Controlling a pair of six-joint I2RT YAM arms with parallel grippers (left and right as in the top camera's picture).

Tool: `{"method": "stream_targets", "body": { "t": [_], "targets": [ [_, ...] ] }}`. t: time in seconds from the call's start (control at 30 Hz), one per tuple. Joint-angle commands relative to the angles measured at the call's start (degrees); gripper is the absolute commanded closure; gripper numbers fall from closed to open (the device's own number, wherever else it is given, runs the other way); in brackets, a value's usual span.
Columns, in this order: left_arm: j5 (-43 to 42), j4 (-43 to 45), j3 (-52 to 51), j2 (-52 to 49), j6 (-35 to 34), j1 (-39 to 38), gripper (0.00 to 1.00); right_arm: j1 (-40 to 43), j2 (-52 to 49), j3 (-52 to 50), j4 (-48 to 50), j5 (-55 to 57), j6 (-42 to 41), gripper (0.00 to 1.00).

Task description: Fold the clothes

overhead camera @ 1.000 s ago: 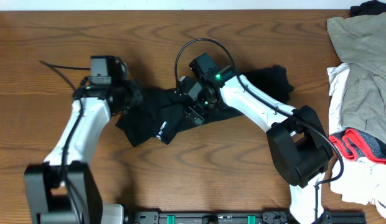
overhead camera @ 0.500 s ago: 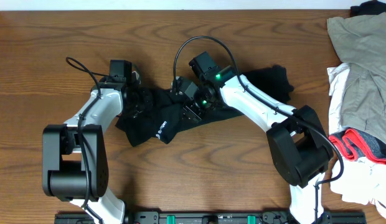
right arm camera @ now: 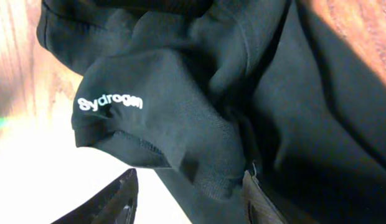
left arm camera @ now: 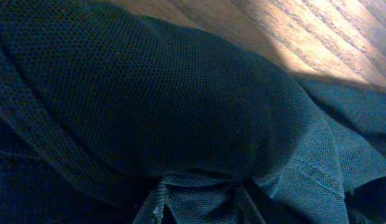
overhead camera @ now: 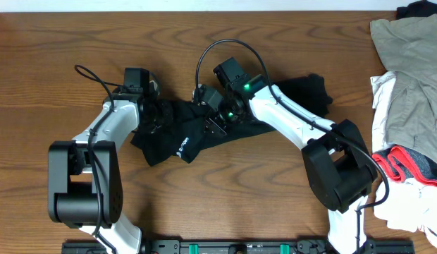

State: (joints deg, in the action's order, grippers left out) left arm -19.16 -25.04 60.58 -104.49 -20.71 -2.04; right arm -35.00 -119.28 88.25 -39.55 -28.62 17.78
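Black garment [overhead camera: 187, 137] lies bunched mid-table. Since earlier, the left gripper [overhead camera: 157, 116] has swung right and now sits part open over it. The right gripper [overhead camera: 216, 126] has its jaws parted around a fold.

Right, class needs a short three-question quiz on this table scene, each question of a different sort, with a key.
1. True or false: the black garment lies neatly folded flat on the table.
2. Where is the beige garment? A) at the table's right edge B) under the black garment C) at the table's left edge
3. Short answer: what colour is the lettering on the black garment?

Key: 1 false, it is bunched up; 2 A; 3 white.
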Motion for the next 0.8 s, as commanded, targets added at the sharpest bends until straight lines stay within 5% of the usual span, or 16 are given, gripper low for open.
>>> {"method": "stream_targets", "body": {
  "t": [0.0, 0.47, 0.53, 0.67, 0.77],
  "targets": [
    [2.27, -0.39, -0.87, -3.32, 0.74, 0.20, 0.61, -0.42, 0.48, 0.96, 0.07, 1.51, 0.46, 0.48],
    [2.27, -0.39, -0.87, -3.32, 0.74, 0.20, 0.62, -0.70, -3.08, 0.94, 0.28, 1.86, -0.57, 0.54],
    [2.27, -0.37, -0.87, -3.32, 0.74, 0.20, 0.62, -0.70, -3.10, 0.94, 0.87, 1.84, -0.61, 0.62],
    [2.27, -0.37, -0.87, -3.32, 0.74, 0.20, 0.61, -0.68, -3.10, 0.94, 1.90, 1.88, -0.66, 0.96],
    [2.29, -0.39, -0.87, -3.32, 0.74, 0.20, 0.61, -0.39, -2.84, 1.03, 2.03, 3.74, -3.39, 0.99]
  ]
}}
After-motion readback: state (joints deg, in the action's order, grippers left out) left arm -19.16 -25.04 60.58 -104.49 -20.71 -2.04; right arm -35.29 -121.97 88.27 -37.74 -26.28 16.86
